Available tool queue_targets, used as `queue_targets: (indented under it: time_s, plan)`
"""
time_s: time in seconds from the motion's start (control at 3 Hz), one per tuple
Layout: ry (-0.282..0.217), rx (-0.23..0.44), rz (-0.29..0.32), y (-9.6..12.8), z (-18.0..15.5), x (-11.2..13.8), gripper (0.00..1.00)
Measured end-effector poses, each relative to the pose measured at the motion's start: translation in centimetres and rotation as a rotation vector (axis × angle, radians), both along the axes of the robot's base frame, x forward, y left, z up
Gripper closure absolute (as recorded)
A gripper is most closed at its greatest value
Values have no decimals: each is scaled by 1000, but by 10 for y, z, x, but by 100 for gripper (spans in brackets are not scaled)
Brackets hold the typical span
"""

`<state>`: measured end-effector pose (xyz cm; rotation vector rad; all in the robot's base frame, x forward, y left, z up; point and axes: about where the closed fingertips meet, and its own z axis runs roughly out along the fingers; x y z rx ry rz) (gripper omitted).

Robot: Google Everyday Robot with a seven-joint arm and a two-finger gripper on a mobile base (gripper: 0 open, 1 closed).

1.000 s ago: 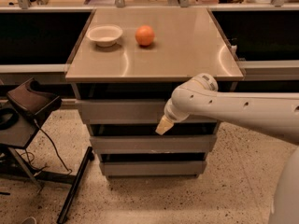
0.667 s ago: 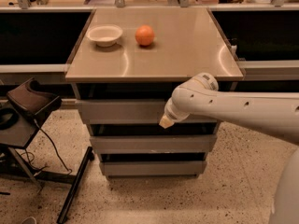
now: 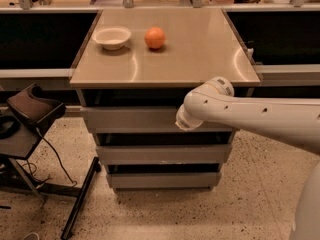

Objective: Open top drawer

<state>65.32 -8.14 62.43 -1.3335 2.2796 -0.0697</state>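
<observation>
The top drawer [image 3: 131, 119] is the uppermost grey flat front under the tan counter top [image 3: 190, 54], with two narrower grey drawer fronts [image 3: 160, 154] below it. Its front stands in line with the cabinet, a dark gap above it. My gripper [image 3: 181, 122] is at the end of the white arm [image 3: 250, 115], which reaches in from the right. It is pressed against the top drawer's front, right of centre, and is mostly hidden behind the wrist.
A white bowl [image 3: 112, 36] and an orange [image 3: 155, 37] sit on the counter top. A stand with a dark padded piece [image 3: 34, 106] and cables is on the floor to the left. Dark counters flank the cabinet on both sides.
My gripper has stayed in place and nearly closed. The drawer has not visibly moved.
</observation>
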Motion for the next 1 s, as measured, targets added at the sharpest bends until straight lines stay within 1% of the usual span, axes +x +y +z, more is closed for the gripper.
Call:
queue_targets:
  time_s: [0.33, 0.67, 1.0]
  plan:
    - [0, 0, 0, -1, 8, 1, 100]
    - [0, 0, 0, -4, 16, 3, 100]
    - [0, 0, 0, -4, 16, 3, 100]
